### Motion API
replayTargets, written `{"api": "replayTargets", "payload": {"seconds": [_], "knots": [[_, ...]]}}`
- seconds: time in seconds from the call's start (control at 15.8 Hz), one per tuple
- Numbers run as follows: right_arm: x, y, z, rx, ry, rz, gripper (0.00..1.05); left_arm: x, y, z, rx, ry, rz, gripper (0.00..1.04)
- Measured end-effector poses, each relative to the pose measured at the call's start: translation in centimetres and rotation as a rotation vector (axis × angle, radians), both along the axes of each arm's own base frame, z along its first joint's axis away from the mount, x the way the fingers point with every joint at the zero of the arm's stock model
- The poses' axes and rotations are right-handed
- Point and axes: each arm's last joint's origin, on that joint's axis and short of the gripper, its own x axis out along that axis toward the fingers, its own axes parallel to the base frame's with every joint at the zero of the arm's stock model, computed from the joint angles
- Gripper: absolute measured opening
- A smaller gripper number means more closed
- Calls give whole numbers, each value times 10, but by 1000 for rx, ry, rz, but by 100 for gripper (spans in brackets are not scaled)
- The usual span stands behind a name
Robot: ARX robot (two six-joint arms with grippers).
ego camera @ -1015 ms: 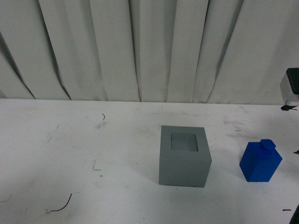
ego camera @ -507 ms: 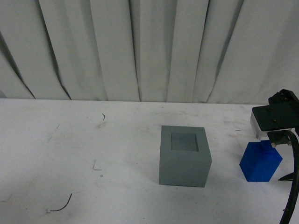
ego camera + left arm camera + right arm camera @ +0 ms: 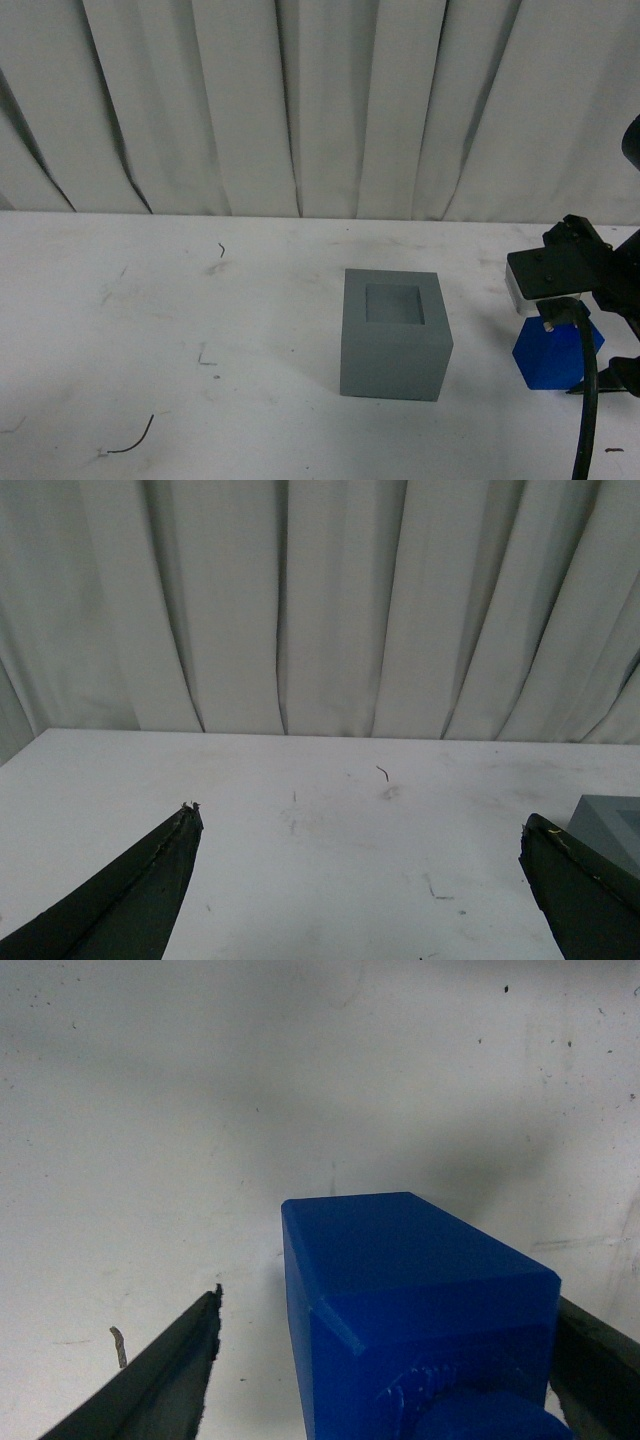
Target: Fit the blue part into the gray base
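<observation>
The gray base point(image 3: 393, 335) stands on the white table, its square recess facing up and empty. A corner of it also shows in the left wrist view point(image 3: 612, 823). The blue part point(image 3: 550, 362) stands upright to its right. My right gripper point(image 3: 572, 345) is open and hangs over the blue part, its wrist housing hiding the part's top. In the right wrist view the blue part point(image 3: 420, 1300) sits between the open fingers point(image 3: 160, 1380) of my right gripper point(image 3: 388, 1300), its stud point(image 3: 490, 1422) towards the camera. My left gripper point(image 3: 360, 817) is open and empty, out of the front view.
The white table point(image 3: 150, 330) has small scuffs and a thin dark wire scrap point(image 3: 135, 440) near the front left. A pleated white curtain point(image 3: 300, 100) hangs behind the table's far edge. A black cable point(image 3: 585, 420) runs down from my right wrist.
My right arm has come in from the right edge and moved left and down over the blue part. The gray base and blue part have not moved.
</observation>
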Motion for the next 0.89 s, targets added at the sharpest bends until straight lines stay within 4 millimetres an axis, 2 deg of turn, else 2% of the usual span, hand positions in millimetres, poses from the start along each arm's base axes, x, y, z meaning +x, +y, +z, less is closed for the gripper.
{"api": "replayTargets", "payload": {"seconds": [0.32, 0.51, 0.76, 0.89], "knots": [[0, 0, 0, -3, 1, 0, 78, 0, 0, 0, 0, 0, 0, 98], [1, 0, 1, -10, -6, -1, 51, 0, 0, 0, 0, 0, 0, 98], [-2, 2, 4, -18, 23, 3, 48, 0, 0, 0, 0, 0, 0, 98], [-3, 3, 14, -15, 50, -1, 48, 0, 0, 0, 0, 0, 0, 98]]}}
